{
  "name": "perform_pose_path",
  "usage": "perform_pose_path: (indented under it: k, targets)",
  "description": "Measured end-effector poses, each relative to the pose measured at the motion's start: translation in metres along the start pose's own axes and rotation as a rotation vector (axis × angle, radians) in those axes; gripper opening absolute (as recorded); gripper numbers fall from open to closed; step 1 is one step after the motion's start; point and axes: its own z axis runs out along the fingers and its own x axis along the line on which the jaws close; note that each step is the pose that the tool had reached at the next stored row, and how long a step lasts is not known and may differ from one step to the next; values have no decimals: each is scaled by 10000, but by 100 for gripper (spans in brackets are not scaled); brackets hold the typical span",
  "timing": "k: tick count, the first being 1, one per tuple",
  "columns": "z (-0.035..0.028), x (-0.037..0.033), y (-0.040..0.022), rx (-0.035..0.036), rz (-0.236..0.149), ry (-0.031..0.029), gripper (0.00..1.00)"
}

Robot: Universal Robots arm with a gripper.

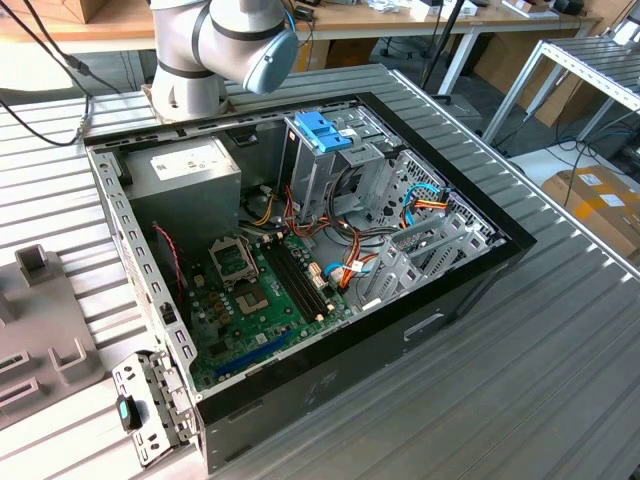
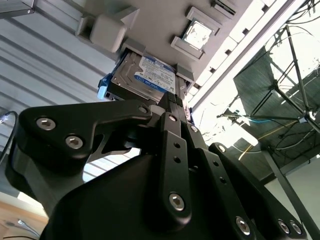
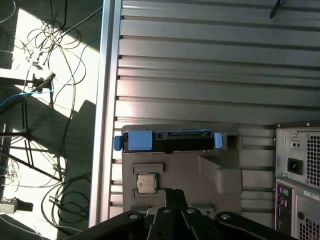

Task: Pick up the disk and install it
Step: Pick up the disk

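Blue-railed disk (image 3: pixel 170 141) sits in grey holder (image 3: pixel 185 175) on slatted tabletop (image 3: pixel 200 60). Pincer (image 3: pixel 175 192) pinched narrow, empty, near the holder, clear of disk.

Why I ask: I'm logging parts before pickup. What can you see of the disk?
The disk is a flat silver-metal rectangle with a white and blue label and blue plastic side rails. It sits in a slot of the grey holder on the ribbed metal table, untouched by anything else.
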Motion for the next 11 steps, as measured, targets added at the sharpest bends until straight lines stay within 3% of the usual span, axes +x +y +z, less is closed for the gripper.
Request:
perform_pose_path:
  k: [11]
  targets:
    - [0,0,0,-8,-297,13,11]
